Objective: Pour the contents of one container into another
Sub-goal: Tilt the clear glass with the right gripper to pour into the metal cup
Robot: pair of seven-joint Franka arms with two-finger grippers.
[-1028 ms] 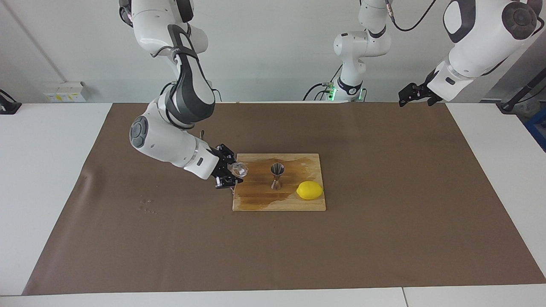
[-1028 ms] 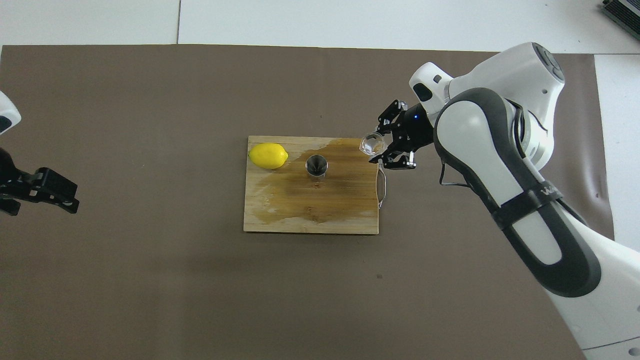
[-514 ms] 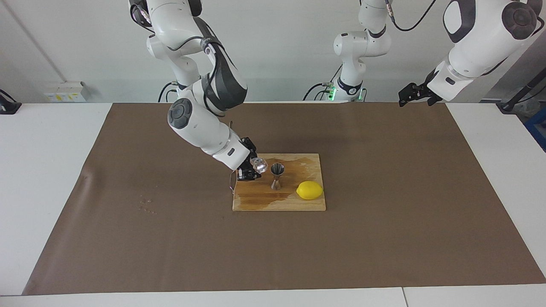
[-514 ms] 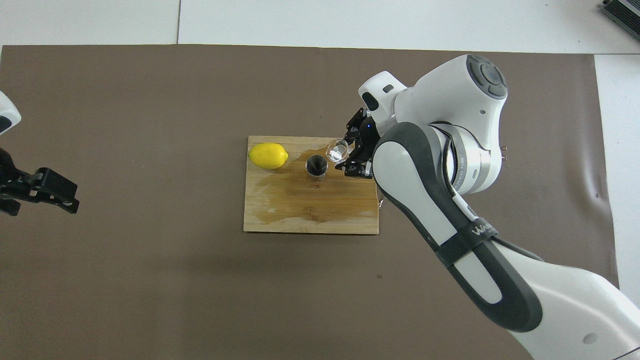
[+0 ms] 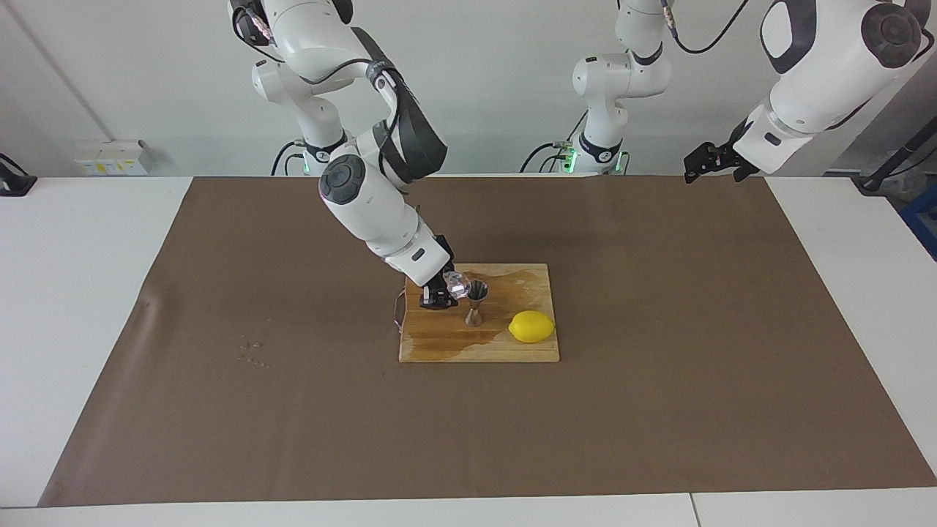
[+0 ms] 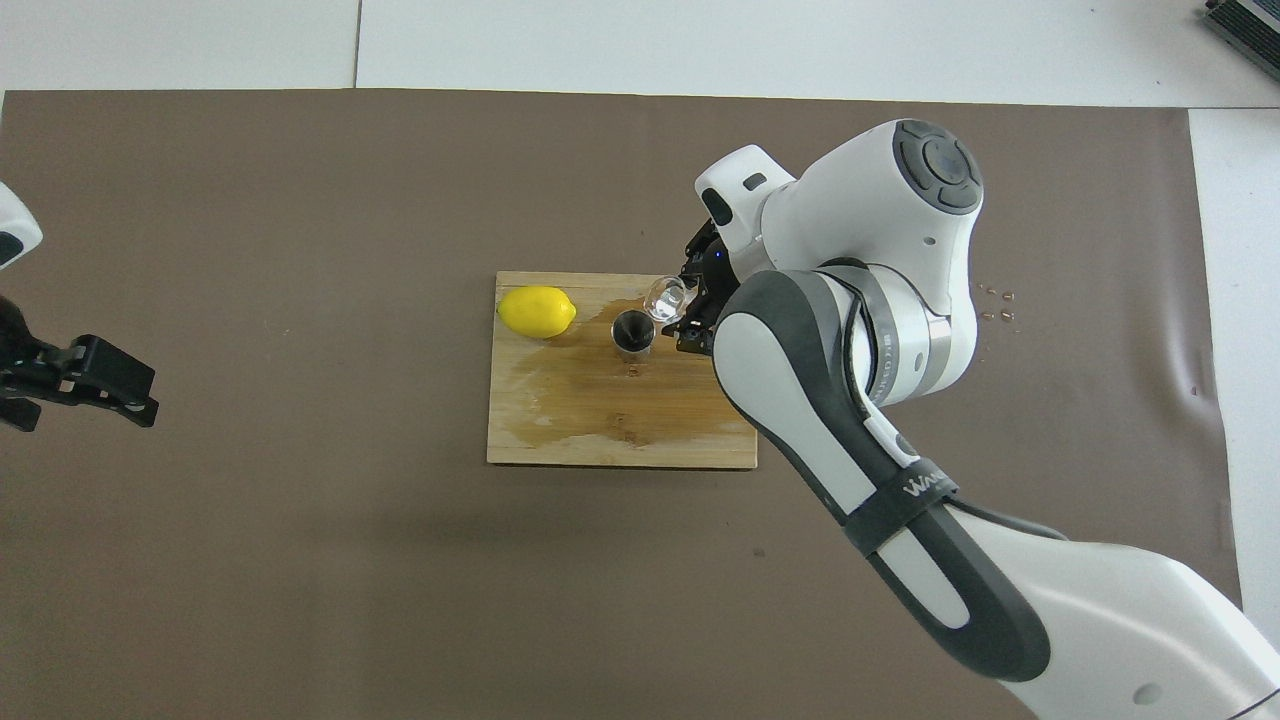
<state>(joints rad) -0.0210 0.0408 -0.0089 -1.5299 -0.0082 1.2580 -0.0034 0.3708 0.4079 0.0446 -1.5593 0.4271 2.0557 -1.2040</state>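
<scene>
Right gripper (image 5: pixel 446 289): I clamp the glass (image 5: pixel 457 284), tilted, over the board (image 5: pixel 439 344), its mouth just beside the jigger's rim.
Jigger (image 5: pixel 476 301): upright on the board, beside the lemon (image 5: pixel 531 326).
Left gripper (image 5: pixel 704 162): I wait, fingers apart, over my end of the mat (image 5: pixel 659 293).

We see our white arms (image 5: pixel 366 201) with dark grey joint panels, round grey caps, black cables and black grippers (image 6: pixel 80 372).
</scene>
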